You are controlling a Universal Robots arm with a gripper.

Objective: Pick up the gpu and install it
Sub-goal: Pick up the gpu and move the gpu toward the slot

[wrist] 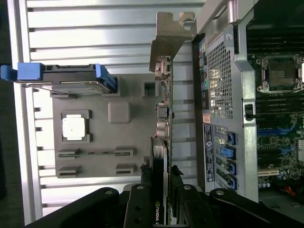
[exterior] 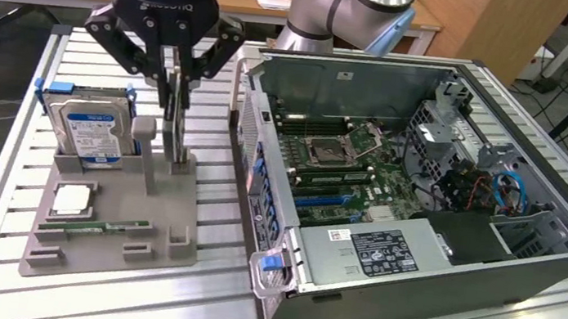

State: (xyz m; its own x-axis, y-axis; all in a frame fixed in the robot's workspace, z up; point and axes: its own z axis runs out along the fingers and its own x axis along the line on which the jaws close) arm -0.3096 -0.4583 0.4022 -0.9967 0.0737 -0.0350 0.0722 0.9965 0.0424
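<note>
The gpu [exterior: 180,146] is stood upright on edge in a grey parts holder [exterior: 107,248] just beside the open computer case [exterior: 441,304], its flat faces parallel to the case's near wall, and its top edge is pinched from directly above by the gripper [exterior: 178,107].

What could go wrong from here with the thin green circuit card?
The black end effector grips the thin green circuit card with the silver end bracket near one edge only, so it might tilt or slip. The card stands close to the perforated wall of the open grey computer case; its bracket might catch there. The silver hard drive with a blue-white label stands near the end effector's linkage and might be brushed.
</note>
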